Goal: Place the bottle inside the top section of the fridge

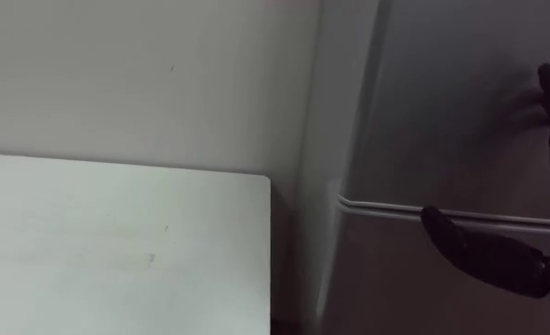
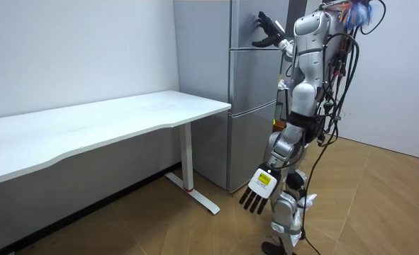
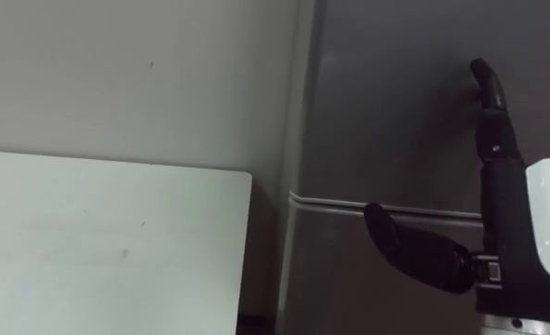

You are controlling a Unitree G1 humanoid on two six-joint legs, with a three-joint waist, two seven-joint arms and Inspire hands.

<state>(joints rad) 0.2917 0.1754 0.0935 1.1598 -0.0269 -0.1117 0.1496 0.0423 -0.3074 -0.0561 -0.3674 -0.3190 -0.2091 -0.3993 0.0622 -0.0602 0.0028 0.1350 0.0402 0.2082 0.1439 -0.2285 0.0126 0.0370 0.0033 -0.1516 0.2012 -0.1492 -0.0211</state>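
The grey fridge (image 2: 252,106) stands with all three doors shut, and a seam (image 3: 340,205) divides the upper door (image 3: 395,102) from the middle one. My right hand (image 3: 512,223) is raised against the upper door, open, with straight fingers (image 3: 491,102) touching the door face and the thumb (image 1: 484,253) stretched out along the seam. In the room view the right hand (image 2: 267,28) rests high on the fridge front. My left hand (image 2: 259,190) hangs by my thigh, open and holding nothing. I stand upright right in front of the fridge.
A white table (image 1: 116,242) stands just left of the fridge, its corner (image 1: 261,181) close to the fridge side. In the room view the table (image 2: 110,117) runs along the grey wall on white legs. Wooden floor lies behind me.
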